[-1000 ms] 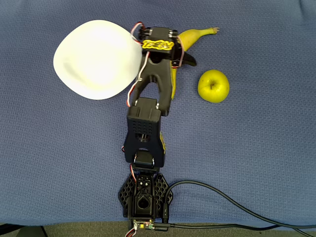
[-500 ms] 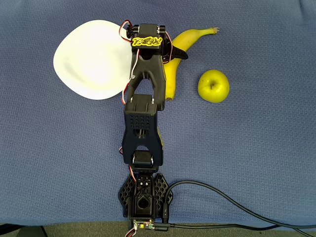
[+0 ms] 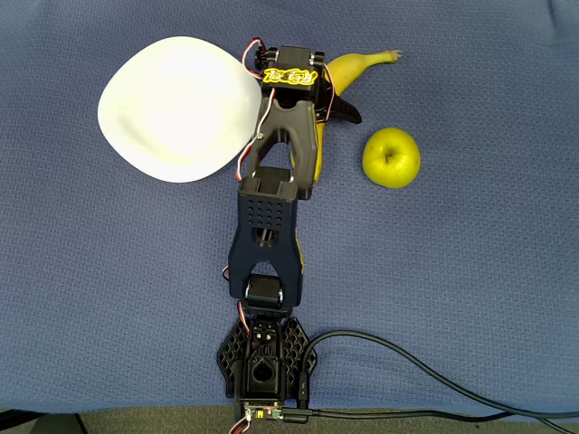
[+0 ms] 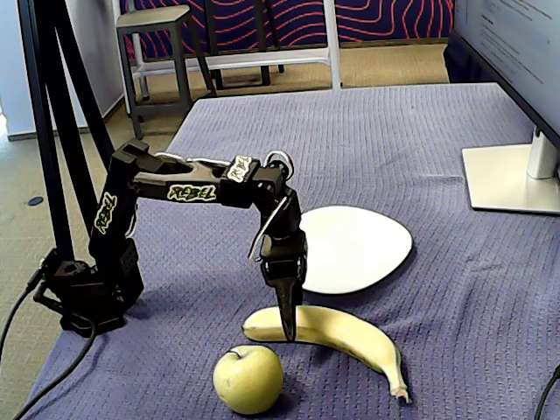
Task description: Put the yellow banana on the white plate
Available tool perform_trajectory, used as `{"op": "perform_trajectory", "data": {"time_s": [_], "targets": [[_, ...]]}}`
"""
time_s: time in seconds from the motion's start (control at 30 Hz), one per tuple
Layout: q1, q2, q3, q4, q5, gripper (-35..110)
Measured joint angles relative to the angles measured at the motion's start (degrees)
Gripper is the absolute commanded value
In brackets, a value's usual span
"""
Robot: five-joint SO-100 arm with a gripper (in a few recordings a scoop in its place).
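Currently at the grasp-approach stage, judged from layout. Yellow banana [image 4: 337, 333] lying flat on blue cloth [image 3: 470, 271], not on white plate [image 3: 176, 108]; in overhead view, sits at roughly 3 o'clock from plate, just beside its rim, stem end pointing toward 2 o'clock, body curving down toward 6 o'clock under the arm. Touching plate or merely close: merely close, cloth shows in the gap in fixed view. Green-yellow apple [image 3: 391, 156] at 6 o'clock from banana's stem end, apart from it, a distractor to be left alone. Gripper [image 4: 287, 325] pointed straight down, tip meeting the blunt end of banana in fixed view, at about 9 o'clock along the fruit's length. Vertical posture sensible for a top-down pinch across the narrow width of a flat-lying fruit. Finger spread: open, though fingers read as one dark spike in fixed view. No evidence of banana lifted: resting on cloth along its full length, shadow tight beneath. Grip near one end rather than mid-length noted as a risk: long fruit likely to pivot or droop once raised. Plate empty, shallow centre free, positioned at 12 o'clock from banana in fixed view, so transfer would be short. Monitor stand [image 4: 512, 179] at far edge, well apart from work area.
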Motion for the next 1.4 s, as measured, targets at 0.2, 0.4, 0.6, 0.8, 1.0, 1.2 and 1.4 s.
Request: {"op": "perform_trajectory", "data": {"time_s": [0.2, 0.4, 0.6, 0.8, 1.0, 1.2, 1.4], "targets": [[0.2, -1.8, -1.5, 0.0, 0.1, 42], [0.2, -4.4, -3.3, -0.5, 0.4, 33], [0.2, -5.4, -3.4, -1.1, 0.4, 30], [0.4, -5.9, -2.3, -2.0, 0.4, 17], [0.9, -6.0, -1.3, -3.5, 0.4, 0], [1.5, -6.0, -1.3, -3.7, -0.2, 0], [1.5, -5.8, -1.3, -3.8, -0.7, 0]]}}
